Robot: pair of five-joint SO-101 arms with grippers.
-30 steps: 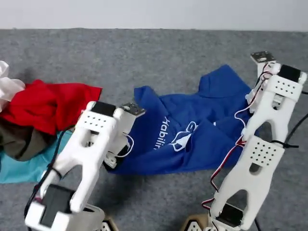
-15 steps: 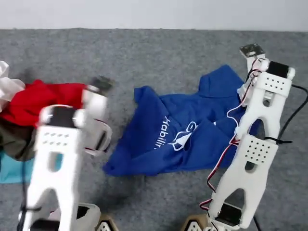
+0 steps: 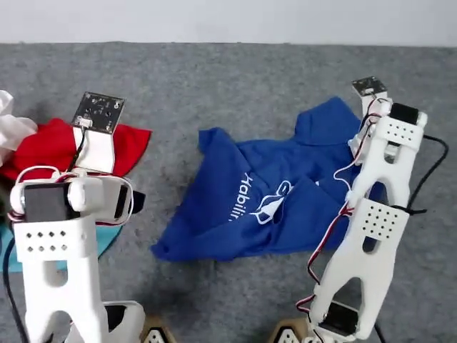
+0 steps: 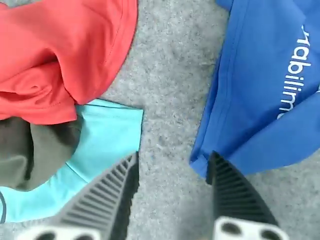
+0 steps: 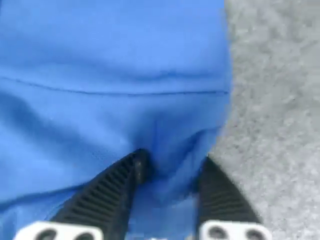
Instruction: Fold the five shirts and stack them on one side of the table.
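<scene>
A blue shirt (image 3: 271, 200) with white print lies crumpled and spread on the grey carpeted table. My right gripper (image 5: 172, 162) is down on its right-hand edge, closing, with a fold of the blue shirt (image 5: 125, 60) between the fingers. At the left lies a heap: a red shirt (image 3: 36, 157) on top, a white one (image 3: 11, 125) behind it and a teal one (image 3: 106, 239) beneath. My left gripper (image 4: 172, 160) hangs open and empty above bare carpet, between the teal shirt (image 4: 100, 135) and the blue shirt's corner (image 4: 270, 75).
A dark olive shirt (image 4: 35, 150) is tucked under the red shirt (image 4: 60, 50). The grey carpet (image 3: 214, 86) is bare behind the shirts up to the far wall. The left arm (image 3: 71, 200) stands tall over the heap, and the right arm (image 3: 385, 143) over the blue shirt's edge.
The left arm has swung away from the blue shirt's left corner, leftward and upward, to above the heap. The right arm has shifted slightly left onto the shirt's edge.
</scene>
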